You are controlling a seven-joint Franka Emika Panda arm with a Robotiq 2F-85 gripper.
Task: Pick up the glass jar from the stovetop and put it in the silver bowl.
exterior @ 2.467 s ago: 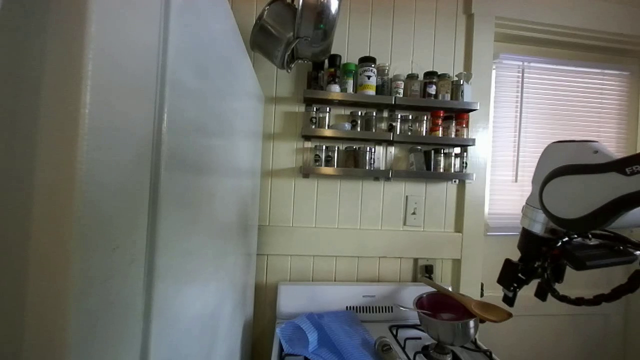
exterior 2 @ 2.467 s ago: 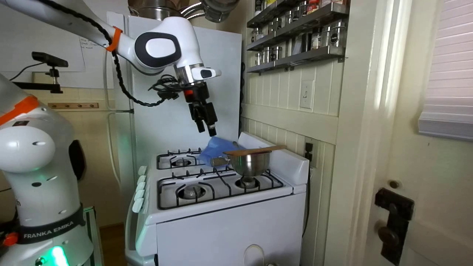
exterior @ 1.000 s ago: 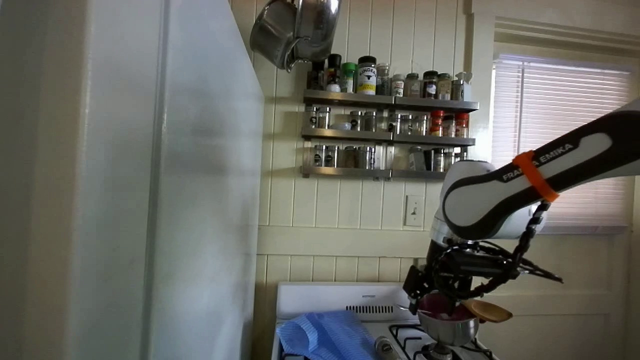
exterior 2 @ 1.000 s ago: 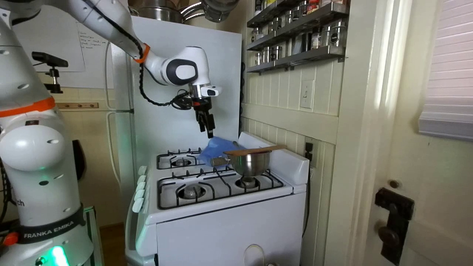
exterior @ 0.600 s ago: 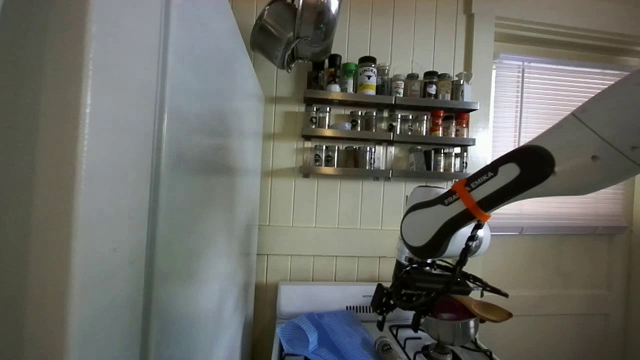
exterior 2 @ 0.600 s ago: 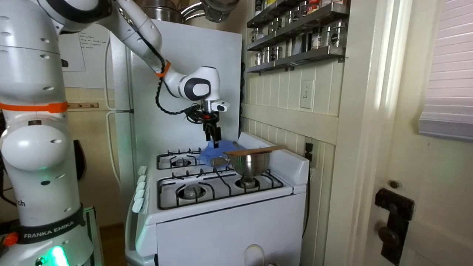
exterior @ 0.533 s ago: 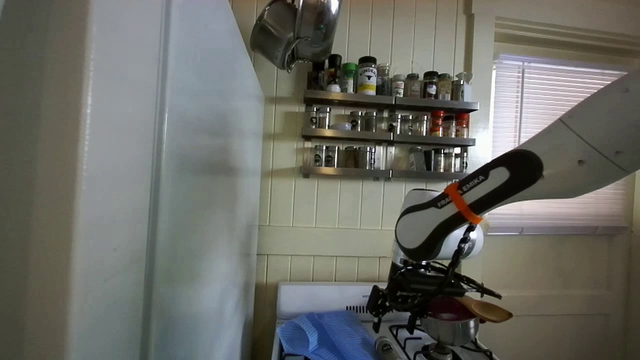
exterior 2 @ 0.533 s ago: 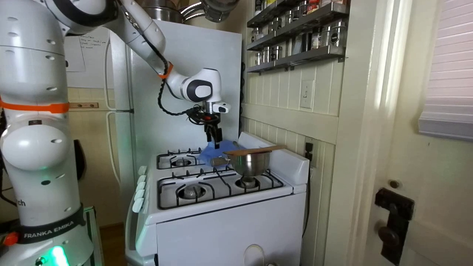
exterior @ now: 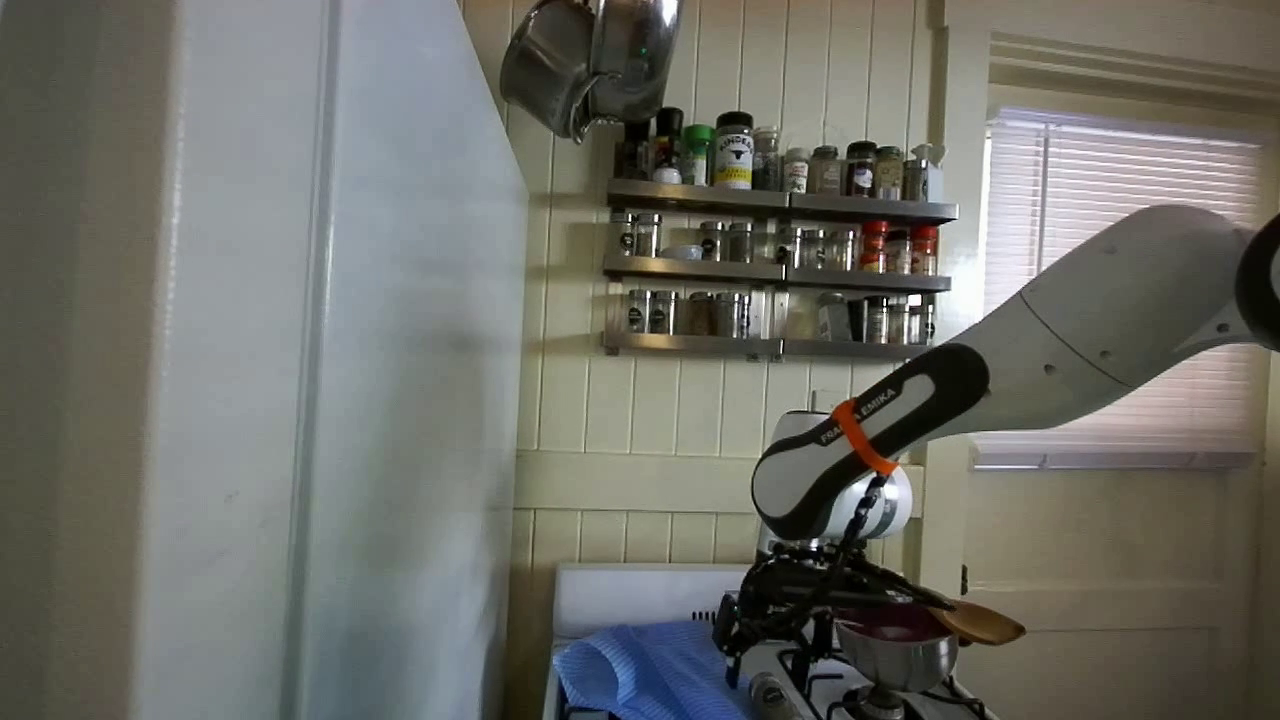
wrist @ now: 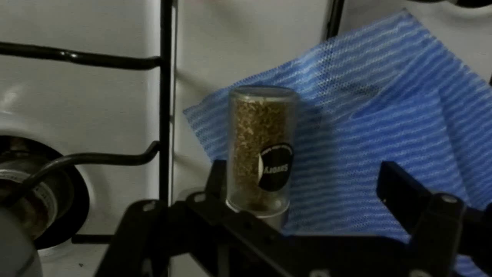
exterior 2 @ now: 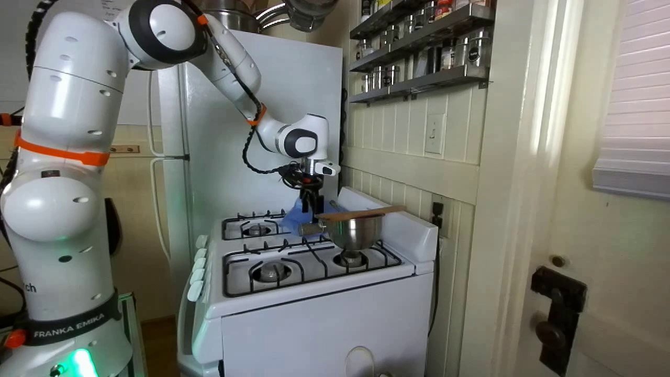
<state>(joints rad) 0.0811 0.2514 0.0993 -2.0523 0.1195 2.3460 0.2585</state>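
This is a kitchen. It has a white enamel stovetop [exterior 2: 310,265], a tall white refrigerator [exterior 2: 214,152] and long metal spice shelves [exterior: 700,269].

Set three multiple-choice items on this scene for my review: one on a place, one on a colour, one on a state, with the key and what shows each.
1. Where is the wooden spoon relative to the bowl?
A. Beneath it
B. Across its rim
C. Wholly inside it

2. What colour is the cloth?
A. Red
B. Green
C. Blue

3. What state is the claw in, near the jar?
A. Open
B. Shut on the jar
C. Shut and empty

1: B, since an exterior view shows it spanning the bowl's top.
2: C, since the wrist view shows blue with paler stripes.
3: A, since the wrist view shows its fingers wide apart.
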